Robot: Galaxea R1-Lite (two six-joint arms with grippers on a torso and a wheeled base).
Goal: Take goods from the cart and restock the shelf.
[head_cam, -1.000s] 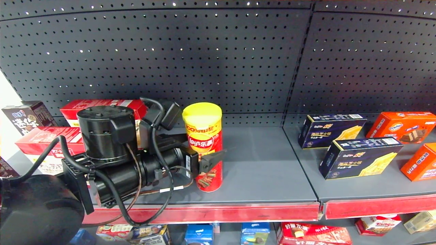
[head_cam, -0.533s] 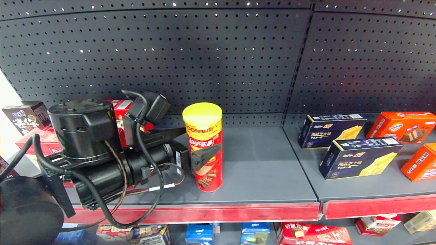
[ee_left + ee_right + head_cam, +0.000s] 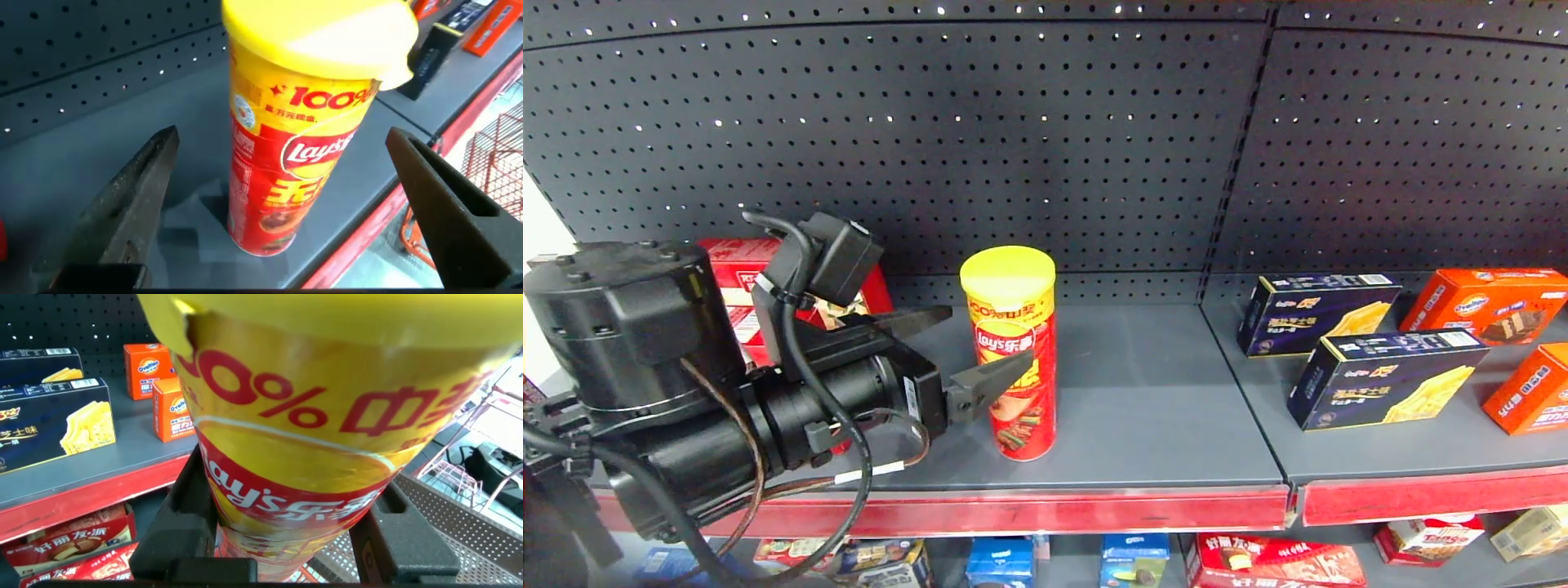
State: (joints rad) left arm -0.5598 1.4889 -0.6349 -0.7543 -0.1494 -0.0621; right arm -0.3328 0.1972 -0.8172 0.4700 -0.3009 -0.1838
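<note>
Left hand (image 3: pixel 988 335) gapes apart, a yellow-lidded red cylindrical chip tube (image 3: pixel 1021 310) upright just ahead; right hand (image 3: pixel 286 539) clamps a second chip tube (image 3: pixel 327 441).

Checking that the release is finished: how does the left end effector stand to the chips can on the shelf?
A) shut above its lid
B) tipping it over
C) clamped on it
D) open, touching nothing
D: the left end effector is open, its fingers clear of the upright chips can.

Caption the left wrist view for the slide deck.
Open left gripper facing an upright, yellow-lidded chip can that stands free on the grey shelf.
</note>
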